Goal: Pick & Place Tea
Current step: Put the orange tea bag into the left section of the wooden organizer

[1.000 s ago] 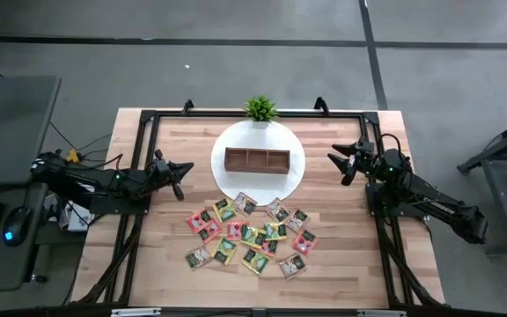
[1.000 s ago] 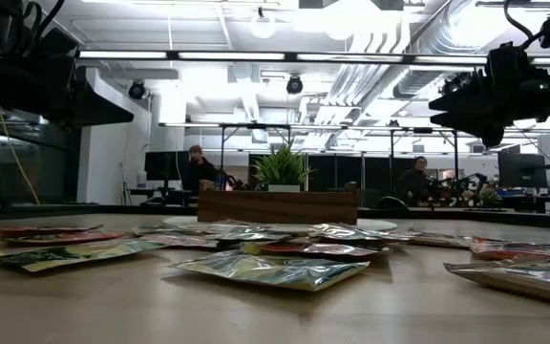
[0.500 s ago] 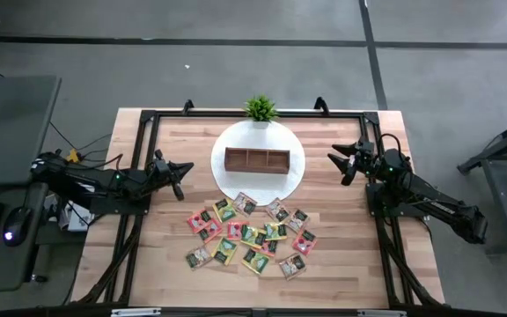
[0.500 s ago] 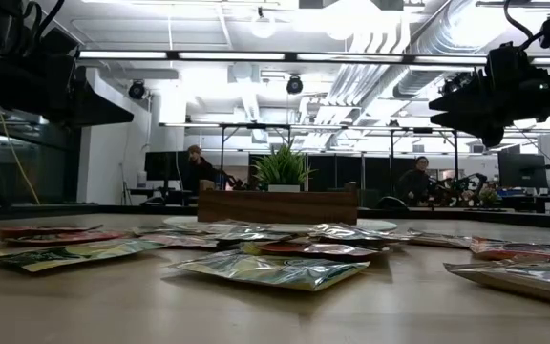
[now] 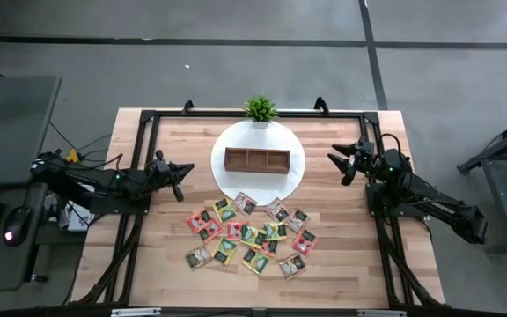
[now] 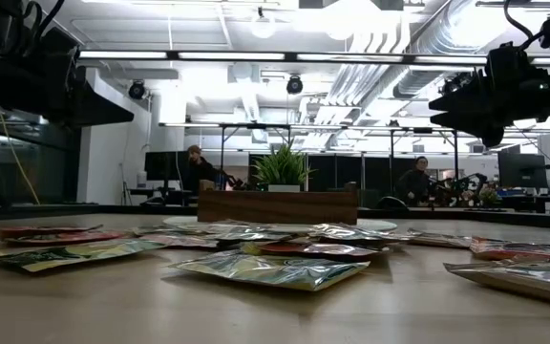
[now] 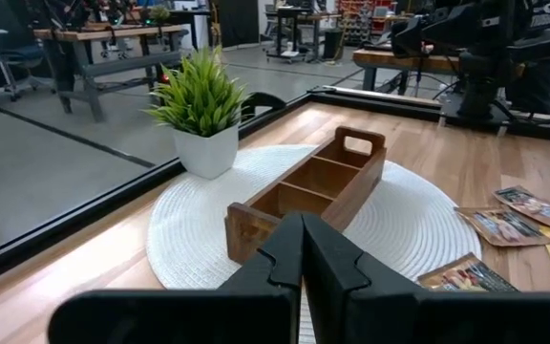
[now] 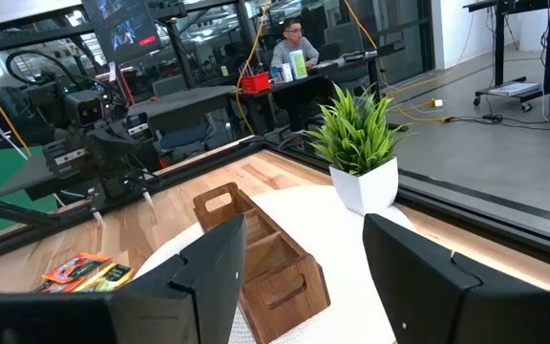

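high view: nothing lifted yet, both arms waiting at the desk (image 5: 161, 264) sides.
tea (image 5: 250, 233): loose sachets scattered flat, near the wooden tray (image 5: 256, 160) on its white mat (image 5: 227, 185), probably its destination.
left pincer (image 5: 183, 171): pressed together, empty, aimed at the tray.
right pincer (image 5: 339, 165): spread, empty, facing the tray, likely ready to reach.

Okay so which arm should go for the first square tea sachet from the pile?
Probably right: the right gripper is already open, while the left gripper is shut. The left one hovers somewhat closer to the tea sachets.
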Tool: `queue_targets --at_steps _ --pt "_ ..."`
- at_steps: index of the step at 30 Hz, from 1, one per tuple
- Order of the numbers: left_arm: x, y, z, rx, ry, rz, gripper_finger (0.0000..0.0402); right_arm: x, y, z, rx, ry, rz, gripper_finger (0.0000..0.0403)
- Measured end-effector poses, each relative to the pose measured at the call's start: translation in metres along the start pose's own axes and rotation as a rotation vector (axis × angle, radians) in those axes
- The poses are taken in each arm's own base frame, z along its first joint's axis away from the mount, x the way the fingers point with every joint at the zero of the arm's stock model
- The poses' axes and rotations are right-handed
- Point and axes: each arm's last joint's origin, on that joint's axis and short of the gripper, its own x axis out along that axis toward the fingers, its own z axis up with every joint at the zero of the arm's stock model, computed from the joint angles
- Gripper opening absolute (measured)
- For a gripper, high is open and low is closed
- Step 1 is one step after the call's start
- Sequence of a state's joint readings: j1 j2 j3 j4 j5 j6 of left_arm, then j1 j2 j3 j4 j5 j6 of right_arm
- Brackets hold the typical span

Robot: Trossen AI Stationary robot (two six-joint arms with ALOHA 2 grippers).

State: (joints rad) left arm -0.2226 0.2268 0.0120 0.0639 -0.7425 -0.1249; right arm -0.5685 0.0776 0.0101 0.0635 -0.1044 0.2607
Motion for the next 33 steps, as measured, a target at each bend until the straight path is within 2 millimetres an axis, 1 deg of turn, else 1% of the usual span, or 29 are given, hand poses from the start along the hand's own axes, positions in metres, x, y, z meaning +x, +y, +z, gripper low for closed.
queue_targets --at_steps 7,11,14,22,29,33 --pt "-0.001 -0.002 0.004 -0.006 0.001 -0.071 0.0000 0.000 0.000 0.000 0.000 0.000 0.000 0.0208" --pt "-0.001 -0.002 0.007 0.044 -0.008 -0.068 0.0000 0.000 0.000 0.000 0.000 0.000 0.000 0.0208" --pt "-0.001 -0.003 0.010 0.030 -0.032 -0.083 0.0000 0.000 0.000 0.000 0.000 0.000 0.000 0.0208" --pt "-0.001 -0.002 0.012 0.053 -0.052 -0.049 0.0000 0.000 0.000 0.000 0.000 -0.001 0.000 0.0208" --pt "-0.001 -0.003 0.015 0.040 -0.067 -0.082 0.0000 0.000 0.000 0.000 0.000 0.000 0.000 0.0208" --pt "-0.001 -0.002 0.016 0.031 -0.075 -0.040 0.0000 0.000 0.000 0.000 0.000 0.000 0.000 0.0208"
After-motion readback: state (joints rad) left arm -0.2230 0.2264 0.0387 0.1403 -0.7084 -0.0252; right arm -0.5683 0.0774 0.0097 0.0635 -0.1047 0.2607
